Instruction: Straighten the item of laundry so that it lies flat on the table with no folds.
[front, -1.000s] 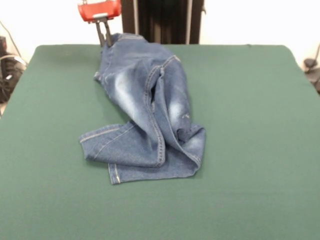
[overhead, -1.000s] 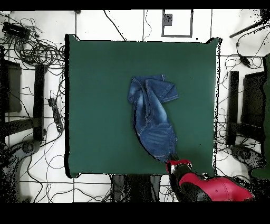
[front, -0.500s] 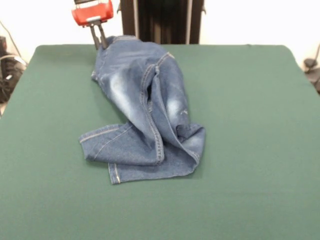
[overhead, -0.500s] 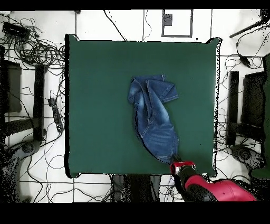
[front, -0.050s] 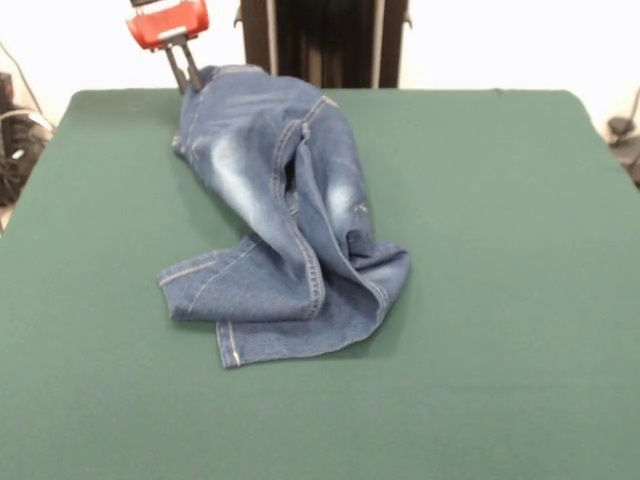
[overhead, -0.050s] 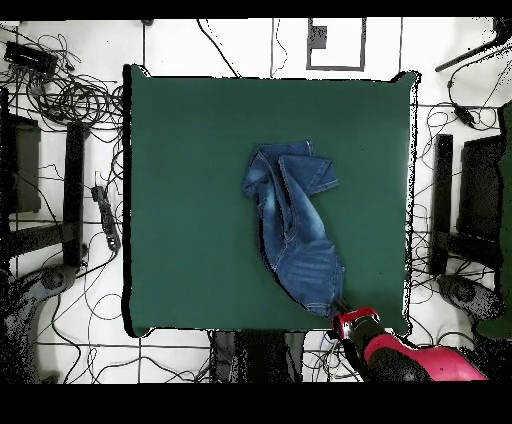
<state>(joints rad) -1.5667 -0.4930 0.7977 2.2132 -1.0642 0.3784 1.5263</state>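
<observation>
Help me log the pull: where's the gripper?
Front view: the gripper is at the table's far left edge, pinching the jeans' waist end.

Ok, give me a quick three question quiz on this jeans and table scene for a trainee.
1. True or false: the jeans lie flat, free of folds.
2. The gripper grips which part: A waist end, B leg hems, C nothing?
3. What colour is the table top?

Key: 1 false, the legs are folded over each other. 2 A, at the table's edge by the robot. 3 dark green.
</observation>
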